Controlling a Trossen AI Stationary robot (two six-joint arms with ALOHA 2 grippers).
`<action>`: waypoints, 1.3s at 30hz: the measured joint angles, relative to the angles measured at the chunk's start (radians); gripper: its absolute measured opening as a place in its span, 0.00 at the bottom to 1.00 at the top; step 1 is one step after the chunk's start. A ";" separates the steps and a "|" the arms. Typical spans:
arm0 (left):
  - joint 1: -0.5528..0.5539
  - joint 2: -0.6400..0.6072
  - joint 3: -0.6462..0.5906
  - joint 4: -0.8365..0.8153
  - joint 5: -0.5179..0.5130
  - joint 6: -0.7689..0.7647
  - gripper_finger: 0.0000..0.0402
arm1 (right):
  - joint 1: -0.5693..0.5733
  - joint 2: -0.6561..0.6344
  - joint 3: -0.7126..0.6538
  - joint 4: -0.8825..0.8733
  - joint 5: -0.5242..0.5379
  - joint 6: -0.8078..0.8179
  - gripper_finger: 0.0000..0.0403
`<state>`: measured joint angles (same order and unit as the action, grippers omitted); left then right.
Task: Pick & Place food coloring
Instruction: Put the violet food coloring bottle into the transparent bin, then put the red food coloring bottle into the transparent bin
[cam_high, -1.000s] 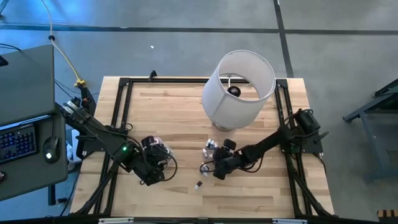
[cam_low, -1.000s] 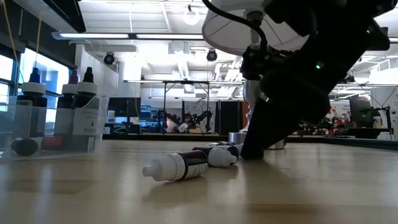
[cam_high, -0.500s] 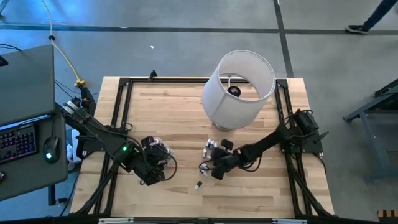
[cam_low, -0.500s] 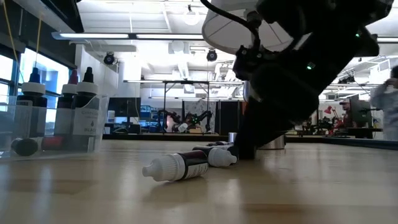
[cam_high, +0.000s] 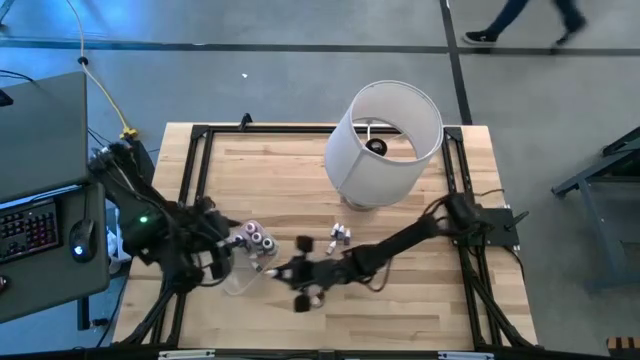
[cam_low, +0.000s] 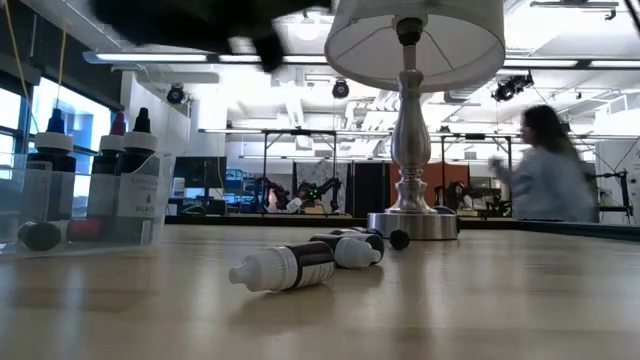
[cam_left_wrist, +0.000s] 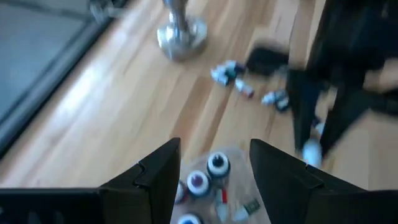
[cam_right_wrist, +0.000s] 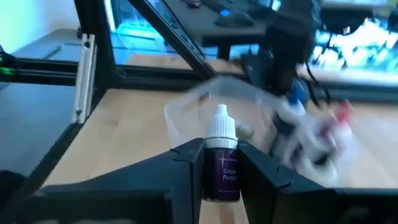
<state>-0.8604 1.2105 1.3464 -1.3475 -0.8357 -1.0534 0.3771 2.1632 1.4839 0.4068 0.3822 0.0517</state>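
My right claw (cam_right_wrist: 219, 163) gripped a purple food coloring bottle (cam_right_wrist: 221, 158) near the clear tub (cam_high: 243, 270); my left claw (cam_left_wrist: 214, 163) hovered half open above it.

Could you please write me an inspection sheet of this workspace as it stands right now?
Surface: wooden table inside a black frame.
Job's things: clear tub at the left with capped bottles standing in it; one purple bottle in the right gripper; a few loose bottles lying near the lamp base.
Clutter: white lampshade on a metal lamp base.
Grippers: right gripper shut on the purple bottle, close to the tub; left gripper open, above the tub.
Cables: yellow cable off the table's left.
Surroundings: keyboard at left; a person walking behind.
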 joint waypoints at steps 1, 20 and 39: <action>-0.016 -0.011 -0.005 0.002 -0.034 0.000 0.47 | -0.006 0.040 0.068 -0.026 -0.001 -0.026 0.18; -0.050 -0.013 -0.178 0.012 -0.105 -0.156 0.47 | -0.125 0.389 0.627 -0.501 -0.049 -0.034 0.32; -0.050 0.085 -0.208 0.144 -0.118 -0.155 0.47 | 0.001 -0.042 0.699 -1.260 0.084 0.006 0.37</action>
<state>-0.9100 1.2957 1.1385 -1.2031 -0.9535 -1.2083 0.3778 2.1208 2.1825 -0.8529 0.4662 0.0581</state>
